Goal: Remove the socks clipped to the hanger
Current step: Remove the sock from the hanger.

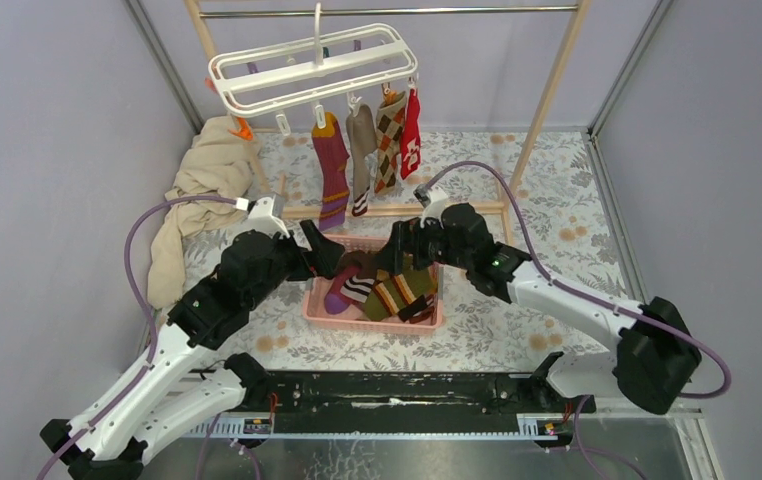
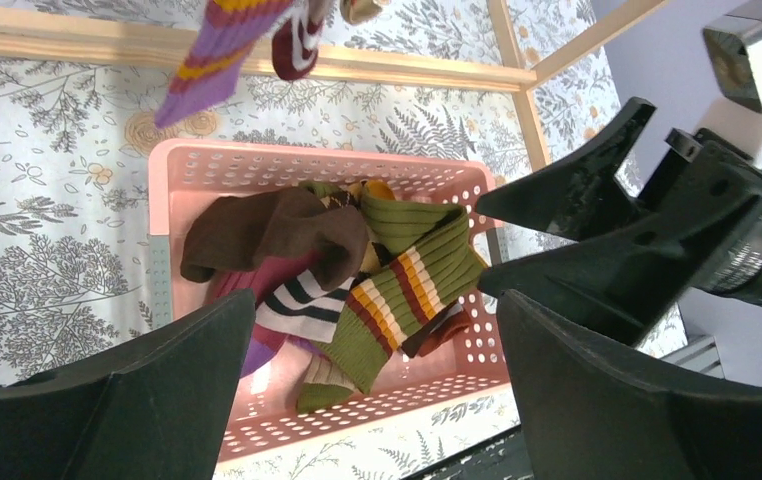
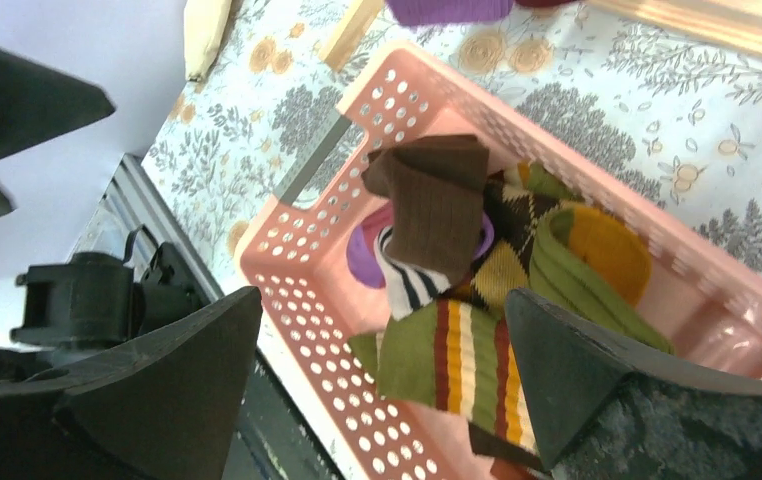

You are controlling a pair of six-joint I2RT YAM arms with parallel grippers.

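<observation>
The white hanger (image 1: 307, 65) hangs from the rail at the back. Clipped along its front edge are a maroon striped sock (image 1: 331, 170), a beige sock (image 1: 361, 150), an argyle sock (image 1: 389, 140) and a red sock (image 1: 411, 130). Below them, a pink basket (image 1: 377, 322) holds several loose socks, among them an olive striped one (image 2: 397, 300) (image 3: 467, 360) and a brown one (image 2: 277, 225) (image 3: 437, 195). My left gripper (image 1: 325, 250) (image 2: 375, 300) hovers open over the basket's left side, nothing between its fingers. My right gripper (image 1: 404, 245) (image 3: 384, 300) hovers open over the right side, also holding nothing.
A beige cloth (image 1: 197, 200) is heaped at the left by the wall. Wooden posts (image 1: 547, 100) carry a metal rail (image 1: 457, 10), and a wooden base bar (image 1: 397, 210) runs just behind the basket. The two grippers face each other closely above the basket.
</observation>
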